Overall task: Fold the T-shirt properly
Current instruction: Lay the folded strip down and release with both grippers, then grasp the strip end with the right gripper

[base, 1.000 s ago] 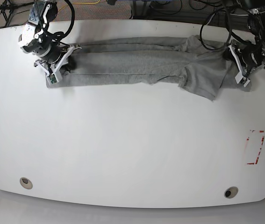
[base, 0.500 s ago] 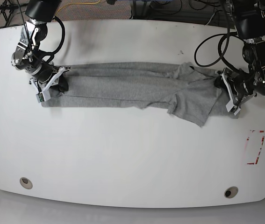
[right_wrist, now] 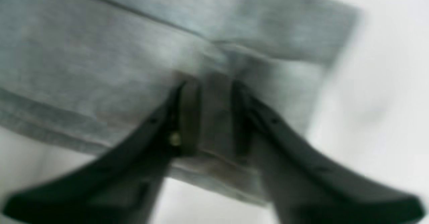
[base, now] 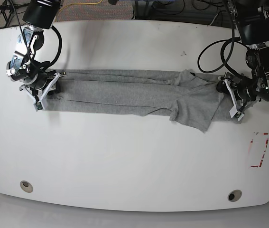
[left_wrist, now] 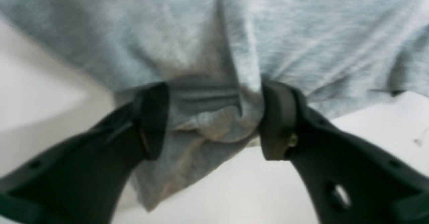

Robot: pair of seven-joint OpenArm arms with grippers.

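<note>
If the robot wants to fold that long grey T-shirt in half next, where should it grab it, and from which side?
Probably at the two short ends. The T-shirt lies as a long narrow band across the table, so each end gives stacked layers to pinch. The left gripper and the right gripper each stand at an end edge, coming in from outside along the band, jaws apart with cloth between them.

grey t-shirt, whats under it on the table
The long heather-grey cotton T-shirt lies folded lengthwise on the white table. Only bare tabletop shows around it. Its own lower layers and the table beneath are covered, so anything under it cannot be seen.
</note>
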